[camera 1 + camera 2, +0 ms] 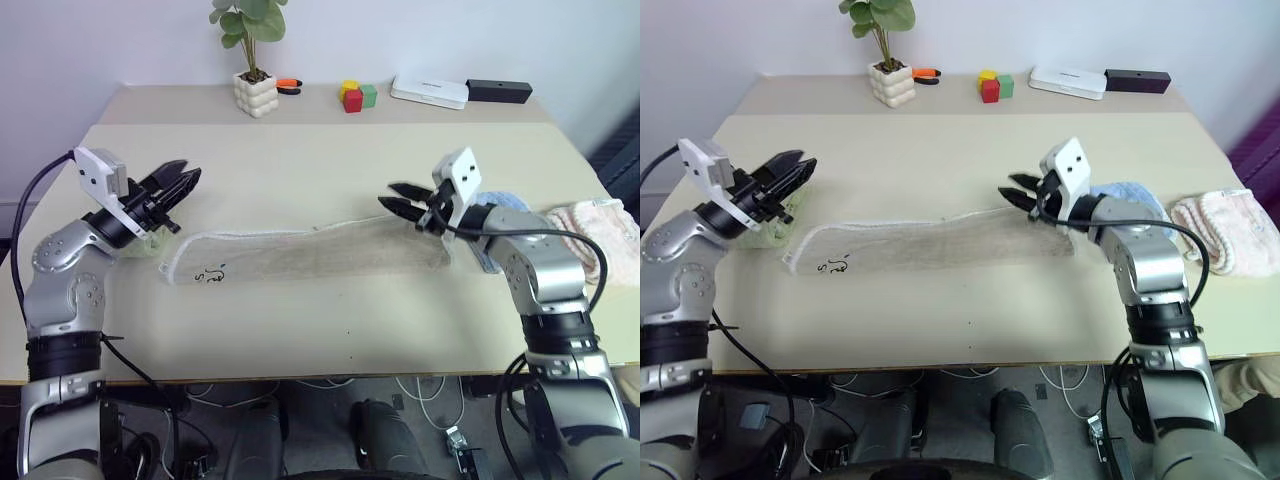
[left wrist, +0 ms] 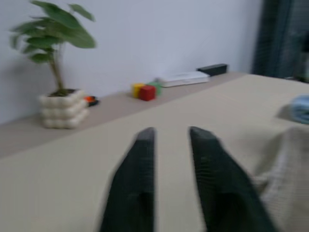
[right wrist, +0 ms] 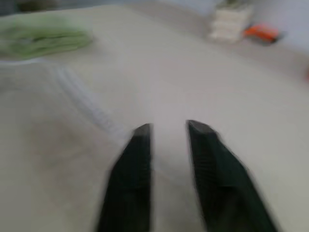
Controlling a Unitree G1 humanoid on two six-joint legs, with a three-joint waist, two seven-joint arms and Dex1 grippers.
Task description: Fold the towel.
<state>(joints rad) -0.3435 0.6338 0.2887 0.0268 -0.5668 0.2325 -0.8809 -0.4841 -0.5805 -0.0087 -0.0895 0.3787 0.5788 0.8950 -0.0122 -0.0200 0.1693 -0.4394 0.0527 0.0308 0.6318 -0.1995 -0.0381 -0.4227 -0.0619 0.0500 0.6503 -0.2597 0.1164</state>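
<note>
A pale green folded towel (image 1: pixel 152 243) was largely hidden behind the left gripper (image 1: pixel 186 181), just beyond the left end of the towel (image 1: pixel 310 255). The left gripper was held above and slightly outside that end, clear of the cloth. Its two black fingers (image 2: pixel 137 179) were seen apart with a narrow gap and nothing gripped between them.

The towel itself was laid as a long flat strip across the table (image 1: pixel 330 160), with a small dark embroidered mark (image 1: pixel 210 275) near its left end. No loop tag could be made out. The potted plant (image 1: pixel 255 85) behind the towel was cut off at the top.

The right gripper (image 1: pixel 393 199) was held above the towel's right end, pointing towards its middle. Its fingers (image 3: pixel 133 179) were likewise parted and empty, with the cloth blurred beneath them. Past the towel's right end, a light blue towel (image 1: pixel 503 199) was mostly covered by the right arm, and a pinkish cloth (image 1: pixel 603 232) lay close to the picture's edge.
</note>
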